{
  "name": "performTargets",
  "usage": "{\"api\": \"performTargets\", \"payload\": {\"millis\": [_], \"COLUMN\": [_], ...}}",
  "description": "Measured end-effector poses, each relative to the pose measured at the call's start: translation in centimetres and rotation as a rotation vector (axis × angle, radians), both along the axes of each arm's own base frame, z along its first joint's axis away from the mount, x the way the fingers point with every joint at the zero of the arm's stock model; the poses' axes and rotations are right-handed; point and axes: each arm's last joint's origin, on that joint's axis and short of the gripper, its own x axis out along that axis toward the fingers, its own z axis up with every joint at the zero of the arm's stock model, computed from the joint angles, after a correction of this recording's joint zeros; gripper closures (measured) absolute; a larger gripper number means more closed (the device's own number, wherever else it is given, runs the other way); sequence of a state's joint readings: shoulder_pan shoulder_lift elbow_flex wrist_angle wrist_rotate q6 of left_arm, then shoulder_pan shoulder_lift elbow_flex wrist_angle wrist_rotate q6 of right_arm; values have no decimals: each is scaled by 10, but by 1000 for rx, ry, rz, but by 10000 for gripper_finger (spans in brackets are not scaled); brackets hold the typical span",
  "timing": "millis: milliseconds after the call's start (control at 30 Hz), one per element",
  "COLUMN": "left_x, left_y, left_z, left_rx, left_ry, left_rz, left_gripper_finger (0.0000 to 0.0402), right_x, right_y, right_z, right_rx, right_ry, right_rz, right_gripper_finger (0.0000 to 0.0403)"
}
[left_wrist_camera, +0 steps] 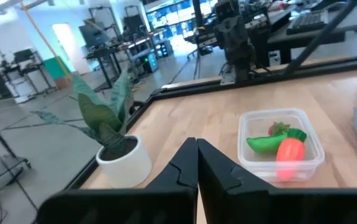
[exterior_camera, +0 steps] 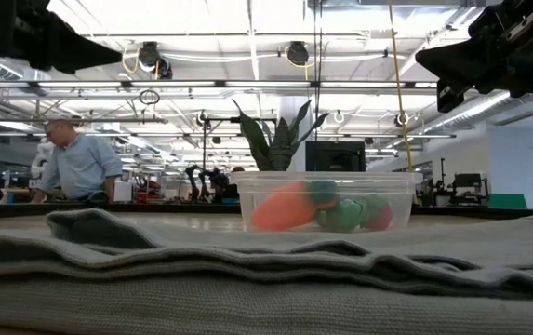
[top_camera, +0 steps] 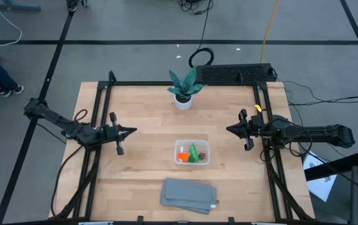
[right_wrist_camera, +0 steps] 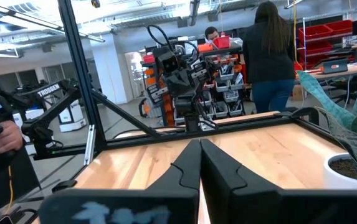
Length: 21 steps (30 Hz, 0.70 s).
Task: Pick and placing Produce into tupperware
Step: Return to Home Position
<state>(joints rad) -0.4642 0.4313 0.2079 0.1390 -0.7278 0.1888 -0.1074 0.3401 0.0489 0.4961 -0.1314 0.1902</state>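
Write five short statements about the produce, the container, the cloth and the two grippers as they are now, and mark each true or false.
1. The orange carrot lies inside the tupperware. True.
2. The left gripper holds the green pod. False: it is shut on nothing, and the pod lies in the tupperware.
3. The grey cloth covers the tupperware. False: it lies flat beside it, on the side away from the potted plant.
4. The right gripper is shut and empty. True.
5. The potted plant is tipped over. False: it stands upright.
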Motion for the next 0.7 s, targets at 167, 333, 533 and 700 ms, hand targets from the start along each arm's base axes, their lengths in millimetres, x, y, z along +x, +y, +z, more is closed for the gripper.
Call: {"api": "performTargets", "payload": {"millis": [167, 333, 533, 700], "left_x": [-4, -9, -13, -17], "left_y": [7, 18, 23, 24], "left_z": [-16, -25, -27, -32], "left_rx": [9, -8, -8, -11], "left_ry": [-72, -117, -115, -74], "left_rz": [-25, -33, -160, -187], "left_gripper_finger": [402, 402, 402, 402], "right_x": [0, 0, 0, 0], "right_y": [0, 0, 0, 0], "right_z": [0, 0, 0, 0], "right_rx": [-4, -15, -12, -9], "right_ry": [0, -1, -2, -1], "right_rz": [0, -2, -1, -1], "right_gripper_finger": [403, 403, 403, 403]}}
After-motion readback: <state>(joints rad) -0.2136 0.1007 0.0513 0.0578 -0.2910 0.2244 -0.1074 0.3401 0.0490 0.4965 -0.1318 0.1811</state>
